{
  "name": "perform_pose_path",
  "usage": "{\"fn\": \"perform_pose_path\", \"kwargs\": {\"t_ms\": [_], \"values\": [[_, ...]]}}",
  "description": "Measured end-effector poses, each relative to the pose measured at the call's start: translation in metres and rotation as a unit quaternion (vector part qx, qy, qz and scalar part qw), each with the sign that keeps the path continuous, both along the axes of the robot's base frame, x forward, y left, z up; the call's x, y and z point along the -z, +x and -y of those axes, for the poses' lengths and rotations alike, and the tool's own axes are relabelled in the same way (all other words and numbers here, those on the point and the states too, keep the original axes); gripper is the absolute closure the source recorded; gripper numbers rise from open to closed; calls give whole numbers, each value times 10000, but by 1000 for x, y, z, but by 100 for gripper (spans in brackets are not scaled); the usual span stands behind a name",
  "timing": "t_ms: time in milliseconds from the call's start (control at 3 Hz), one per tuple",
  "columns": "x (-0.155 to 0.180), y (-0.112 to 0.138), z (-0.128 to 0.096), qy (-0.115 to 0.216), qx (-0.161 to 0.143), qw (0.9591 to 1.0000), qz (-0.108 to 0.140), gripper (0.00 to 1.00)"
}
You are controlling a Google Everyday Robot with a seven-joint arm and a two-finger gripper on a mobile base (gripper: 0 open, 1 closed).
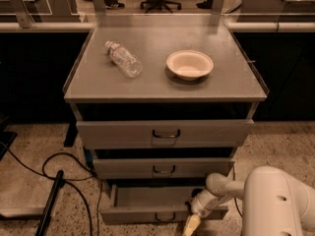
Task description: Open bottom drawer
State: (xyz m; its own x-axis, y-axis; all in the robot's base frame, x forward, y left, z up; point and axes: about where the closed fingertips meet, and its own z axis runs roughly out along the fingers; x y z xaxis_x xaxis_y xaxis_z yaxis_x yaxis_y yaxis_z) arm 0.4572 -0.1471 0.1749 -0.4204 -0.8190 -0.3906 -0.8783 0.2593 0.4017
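Observation:
The bottom drawer (147,200) is the lowest, slimmest grey front of the cabinet. It stands pulled out, with its flat grey tray showing and a small dark loop handle (165,217) on its front. My gripper (193,222) is at the drawer's front right, just right of the handle, on the end of my white arm (224,188). A pale fingertip (191,225) points down past the drawer front.
The middle drawer (162,168) and the top drawer (165,133) sit above, less far out. A clear plastic bottle (123,59) and a cream bowl (189,64) lie on the cabinet top (231,77). Black cables (59,173) run across the floor at left.

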Motion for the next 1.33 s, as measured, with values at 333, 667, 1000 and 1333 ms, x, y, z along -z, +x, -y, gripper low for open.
{"fn": "perform_pose_path", "kwargs": {"t_ms": [333, 667, 1000, 1333], "values": [[-2, 0, 0, 0, 0, 10000, 0, 0], [-26, -34, 17, 179, 228, 9993, -235, 0], [-67, -76, 32, 440, 507, 9970, -385, 0], [-93, -106, 40, 560, 797, 9938, -532, 0]]}}
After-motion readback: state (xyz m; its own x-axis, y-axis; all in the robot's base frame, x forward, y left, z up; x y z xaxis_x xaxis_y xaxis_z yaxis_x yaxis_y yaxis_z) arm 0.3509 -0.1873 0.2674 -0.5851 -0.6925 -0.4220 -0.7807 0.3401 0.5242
